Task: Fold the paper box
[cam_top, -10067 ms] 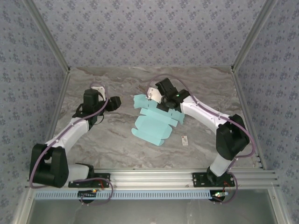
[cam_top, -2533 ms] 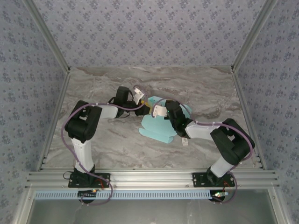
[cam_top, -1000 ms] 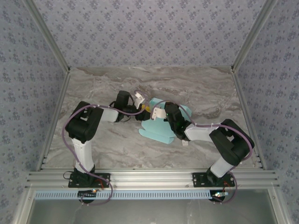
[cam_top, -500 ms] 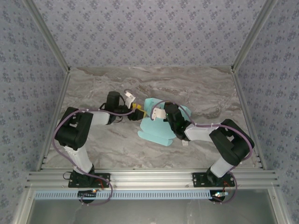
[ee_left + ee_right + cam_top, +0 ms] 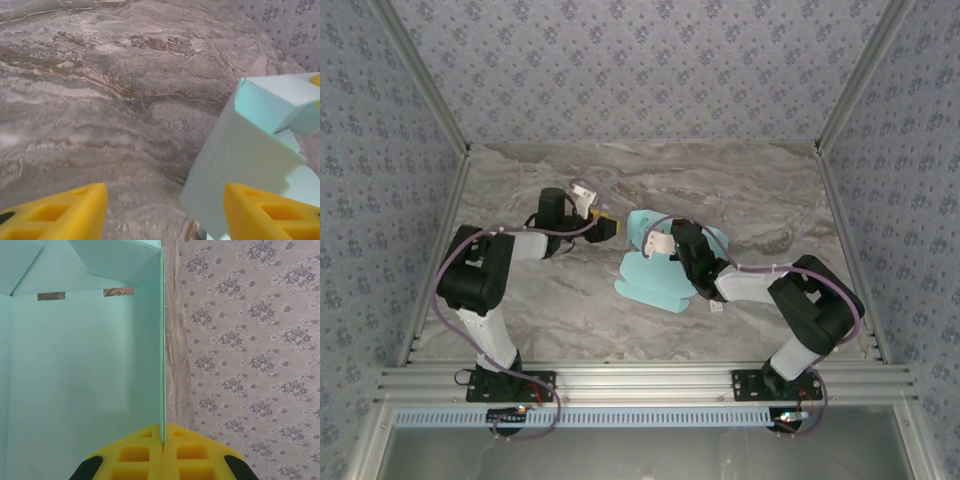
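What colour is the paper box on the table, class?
The paper box is pale turquoise-blue, plain and unpatterned; the right wrist view shows it best.

The left end effector [image 5: 606, 226] has drawn back leftward, off the paper box [image 5: 655, 282].

Paper box [image 5: 655, 280] rests on the marbled table [image 5: 570, 300].

I count two claws, my left claw [image 5: 607, 225] and my right claw [image 5: 163, 438], one paper box [image 5: 655, 282] between them, one small white tag [image 5: 713, 305] just behind my right claw, and one marbled table [image 5: 570, 305] under both.
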Motion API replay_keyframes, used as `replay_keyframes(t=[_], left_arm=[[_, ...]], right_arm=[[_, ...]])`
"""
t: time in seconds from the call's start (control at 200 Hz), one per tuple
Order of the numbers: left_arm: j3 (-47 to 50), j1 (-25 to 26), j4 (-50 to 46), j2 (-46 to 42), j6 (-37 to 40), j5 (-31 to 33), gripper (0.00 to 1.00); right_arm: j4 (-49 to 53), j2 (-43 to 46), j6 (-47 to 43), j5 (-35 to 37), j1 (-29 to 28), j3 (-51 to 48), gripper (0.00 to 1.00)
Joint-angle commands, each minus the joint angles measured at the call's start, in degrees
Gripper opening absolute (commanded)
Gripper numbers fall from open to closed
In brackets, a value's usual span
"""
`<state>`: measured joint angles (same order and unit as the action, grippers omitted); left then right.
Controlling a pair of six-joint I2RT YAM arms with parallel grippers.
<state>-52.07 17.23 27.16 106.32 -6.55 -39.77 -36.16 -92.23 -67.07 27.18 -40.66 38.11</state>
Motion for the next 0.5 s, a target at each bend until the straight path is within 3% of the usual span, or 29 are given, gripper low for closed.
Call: replay_keyframes(t=[0.0,0.215,0.495], left_arm=[[-4.48,2.34,-6.34,3.01,3.33,-1.72,0.62],[-7.07,4.93,-6.41,5.95,5.89,-8.63,0.62],[-8.81,6.75,-6.61,7.82,6.86,-10.00,0.62]], right_arm=[[1.31,0.50,0.53,-0.31,-0.29,0.93,0.05],[1.45,0.60,0.55,-0.15,-0.46,0.92,0.05],[1.71,0.69,0.70,0.15,-0.72,0.83,0.05]])
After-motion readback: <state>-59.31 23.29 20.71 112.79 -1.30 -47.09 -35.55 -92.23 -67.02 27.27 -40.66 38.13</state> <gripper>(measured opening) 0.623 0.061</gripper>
